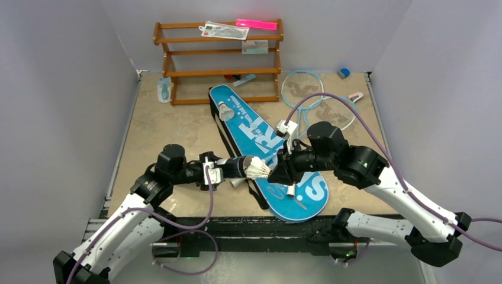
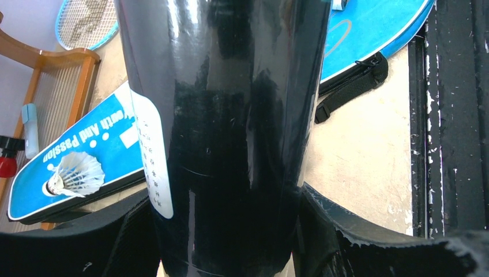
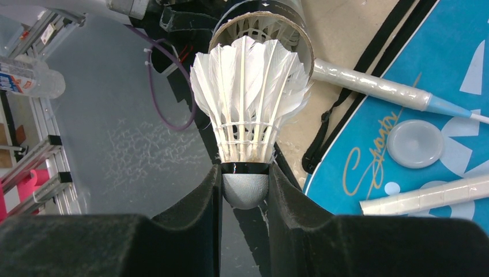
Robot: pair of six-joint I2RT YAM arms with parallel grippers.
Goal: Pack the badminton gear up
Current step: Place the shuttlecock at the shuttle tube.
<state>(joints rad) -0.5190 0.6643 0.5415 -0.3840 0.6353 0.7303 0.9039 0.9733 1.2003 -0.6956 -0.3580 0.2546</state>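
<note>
My left gripper (image 1: 228, 171) (image 2: 228, 231) is shut on the long black tube (image 1: 237, 167) (image 2: 230, 115), which lies level with its open mouth (image 3: 300, 23) pointing right. My right gripper (image 1: 273, 173) (image 3: 245, 184) is shut on the cork of a white feather shuttlecock (image 1: 256, 168) (image 3: 248, 98), whose feathers sit just at the tube's mouth. Under both lies the blue bag (image 1: 237, 115) (image 3: 450, 69), with another shuttlecock (image 1: 225, 110) (image 2: 75, 175) on its narrow end. Two light-blue rackets (image 1: 302, 89) (image 1: 331, 112) lie at the back right, their white handles (image 3: 375, 86) (image 3: 427, 196) across the bag.
A brown wooden rack (image 1: 219, 59) stands at the back. A round clear lid (image 3: 415, 143) rests on the bag. Small blue (image 1: 343, 73) and pink (image 1: 355, 96) bits lie at the back right corner, and a light-blue item (image 1: 164, 90) beside the rack's left leg.
</note>
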